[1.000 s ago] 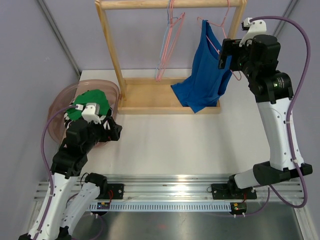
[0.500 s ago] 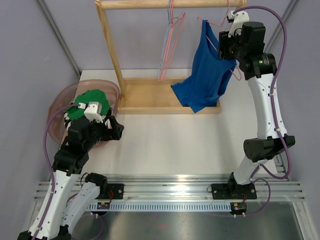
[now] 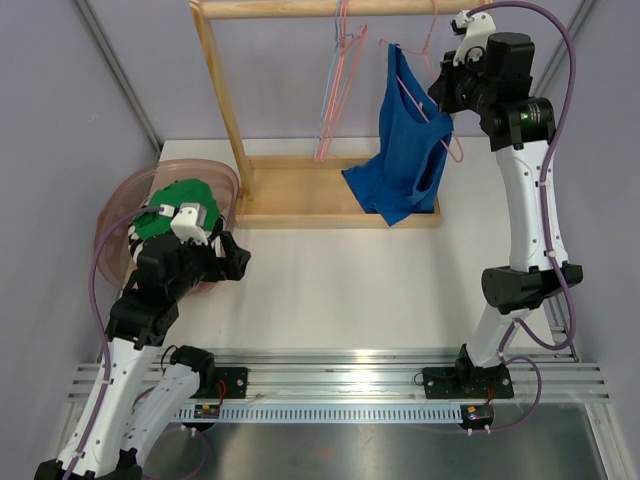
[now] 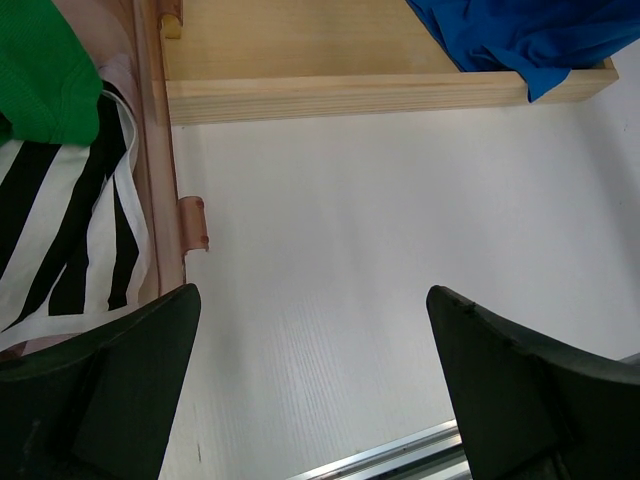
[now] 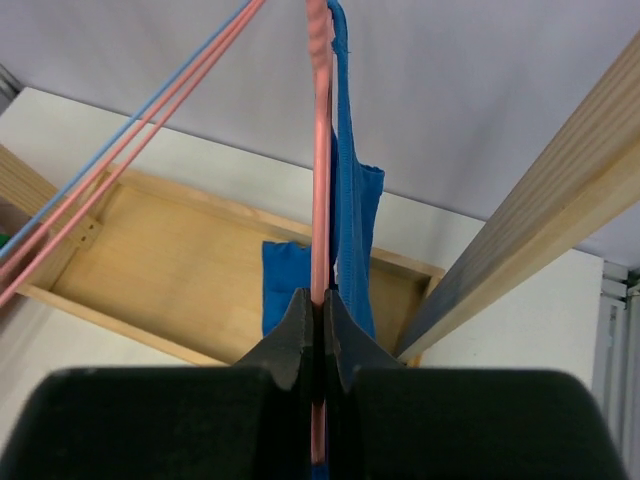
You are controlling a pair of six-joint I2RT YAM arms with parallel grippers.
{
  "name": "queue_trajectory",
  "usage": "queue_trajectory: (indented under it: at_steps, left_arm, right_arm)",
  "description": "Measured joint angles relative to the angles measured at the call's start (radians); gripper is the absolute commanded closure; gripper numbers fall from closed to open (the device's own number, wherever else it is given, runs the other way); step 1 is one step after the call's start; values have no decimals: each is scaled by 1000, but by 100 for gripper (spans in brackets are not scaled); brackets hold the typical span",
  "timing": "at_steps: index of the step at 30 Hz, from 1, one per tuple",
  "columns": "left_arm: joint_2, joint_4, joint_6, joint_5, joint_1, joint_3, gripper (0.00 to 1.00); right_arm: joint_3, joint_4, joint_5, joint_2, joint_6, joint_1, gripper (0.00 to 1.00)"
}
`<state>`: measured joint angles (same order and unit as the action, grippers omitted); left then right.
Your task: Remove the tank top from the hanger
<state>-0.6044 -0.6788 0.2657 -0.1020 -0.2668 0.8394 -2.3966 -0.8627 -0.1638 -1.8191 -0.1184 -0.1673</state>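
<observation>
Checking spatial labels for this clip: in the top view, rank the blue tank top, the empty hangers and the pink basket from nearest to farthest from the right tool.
1. Blue tank top, on the pink hanger the right tool grips.
2. Empty hangers, mid-rail, to its left.
3. Pink basket, far left side.

Bright, even, diffuse light fills all three views; shadows are faint and soft. A white glare patch sits on the metal rail [image 3: 352, 378] at the table's [image 3: 400, 290] near edge. The left gripper [image 4: 312, 295] and right gripper [image 5: 318, 300] loom dark and soft-focused at the bottom of their wrist views.
</observation>
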Motion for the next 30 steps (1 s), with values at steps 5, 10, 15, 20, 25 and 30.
queue_trajectory:
  at_steps: [5, 10, 15, 20, 25, 30]
  left_arm:
    - [0, 1, 0, -2, 0, -6, 1]
    - [0, 1, 0, -4, 0, -8, 1]
    - [1, 1, 0, -2, 0, -10, 1]
    - [1, 0, 0, 3, 0, -10, 1]
    - [1, -2, 0, 4, 0, -8, 1]
    - [0, -6, 6, -46, -2, 26, 1]
  right_arm:
    - [-54, -8, -43, 0, 40, 0, 100]
    - [-63, -5, -58, 25, 68, 0, 100]
    - [63, 11, -61, 164, 83, 0, 100]
    - [226, 25, -63, 370, 93, 0, 100]
    - [370, 18, -110, 559, 124, 0, 100]
    - [648, 41, -259, 788, 203, 0, 100]
